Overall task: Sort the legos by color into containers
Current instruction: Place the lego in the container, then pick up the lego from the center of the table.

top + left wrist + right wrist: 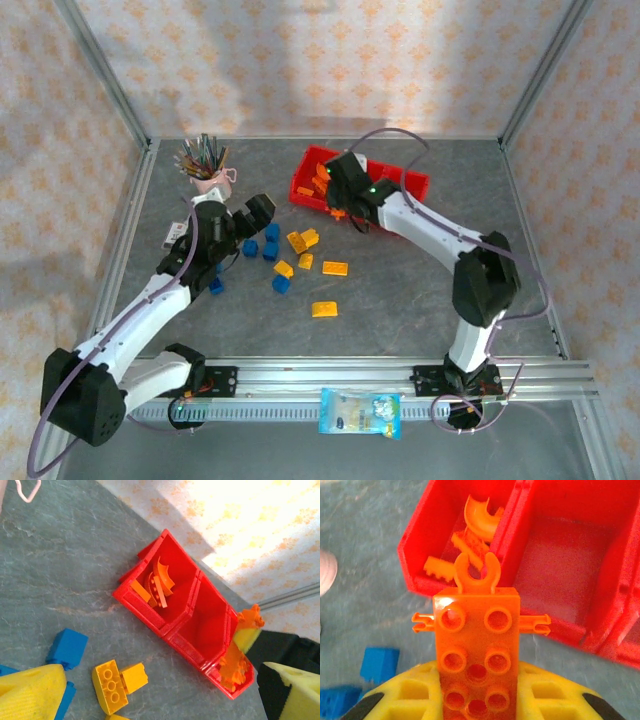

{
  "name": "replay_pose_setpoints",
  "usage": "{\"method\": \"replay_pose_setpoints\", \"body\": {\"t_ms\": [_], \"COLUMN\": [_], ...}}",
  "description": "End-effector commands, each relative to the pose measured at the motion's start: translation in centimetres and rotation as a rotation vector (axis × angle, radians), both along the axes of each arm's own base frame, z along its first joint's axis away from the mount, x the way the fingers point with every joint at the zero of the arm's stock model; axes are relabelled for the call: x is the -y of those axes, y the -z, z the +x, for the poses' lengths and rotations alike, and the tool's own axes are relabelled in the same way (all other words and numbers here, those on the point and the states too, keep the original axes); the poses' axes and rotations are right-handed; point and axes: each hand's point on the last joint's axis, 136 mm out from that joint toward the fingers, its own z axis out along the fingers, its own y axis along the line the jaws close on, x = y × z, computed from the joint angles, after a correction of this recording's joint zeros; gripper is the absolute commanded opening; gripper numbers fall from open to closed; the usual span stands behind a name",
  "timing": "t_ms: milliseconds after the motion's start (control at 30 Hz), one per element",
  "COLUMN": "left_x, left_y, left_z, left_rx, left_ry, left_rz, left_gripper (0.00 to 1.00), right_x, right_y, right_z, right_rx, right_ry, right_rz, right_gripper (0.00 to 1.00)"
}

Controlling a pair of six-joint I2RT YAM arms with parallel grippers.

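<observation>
The right gripper [477, 690] is closed tightly on a long orange brick [476, 630], clamped across its rear half. The brick's long axis runs straight out from the fingers, clip end leading. That axis points at the end compartment [437, 532] of the red containers [415, 555], which already holds orange pieces [479, 517]. In the wrist view the clip end sits over the near wall of that compartment. The empty middle compartment [560, 565] lies ahead to the right.

Judgement: a short advance along the same axis should carry the brick past the wall before release, and any drift right risks the wrong compartment.

The left gripper [250, 215] is fully open and holds nothing. It sits near the blue bricks [272, 232] on the table [400, 290], well apart from the containers.
</observation>
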Motion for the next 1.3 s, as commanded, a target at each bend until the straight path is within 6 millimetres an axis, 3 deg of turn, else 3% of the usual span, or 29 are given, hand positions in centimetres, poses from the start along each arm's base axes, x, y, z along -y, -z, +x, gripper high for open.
{"method": "replay_pose_setpoints", "body": {"t_ms": [0, 167, 367, 467, 567, 667, 833, 967, 1267], "left_x": [0.0, 0.2, 0.5, 0.5, 0.4, 0.5, 0.6, 0.9, 1.4], "left_y": [-1.0, -0.8, -1.1, -1.1, -1.1, -1.1, -1.0, -0.6, 1.4], "left_z": [0.9, 2.2, 3.0, 3.1, 3.2, 3.2, 3.0, 2.3, 0.1], "left_rx": [0.025, 0.025, 0.025, 0.023, 0.024, 0.02, 0.011, -0.001, -0.047], "left_ry": [0.026, 0.029, 0.043, 0.046, 0.042, 0.047, 0.06, 0.08, 0.098], "left_rz": [0.025, 0.016, 0.023, 0.029, 0.033, 0.036, 0.041, 0.024, -0.046], "left_gripper": [0.99, 0.99, 0.99, 0.99, 0.99, 0.99, 0.99, 0.99, 0.99], "right_x": [-1.3, -3.1, -3.2, -4.0, -4.4, -4.1, -3.8, -3.1, 0.8], "right_y": [-1.7, -1.2, -0.1, 0.5, 0.6, -0.8, -4.2, -5.0, -2.4], "right_z": [3.6, 7.9, 12.1, 13.1, 13.7, 13.5, 12.0, 9.2, -0.4], "right_rx": [0.103, 0.156, 0.178, 0.178, 0.182, 0.196, 0.21, 0.179, 0.048], "right_ry": [0.005, 0.009, 0.059, 0.025, 0.019, 0.021, -0.01, -0.041, -0.079], "right_rz": [-0.014, -0.043, -0.024, -0.022, -0.027, -0.032, -0.006, 0.001, -0.019], "right_gripper": [0.25, 0.26, 0.26, 0.34, 0.49, 0.53, 0.57, 0.6, 0.68]}}
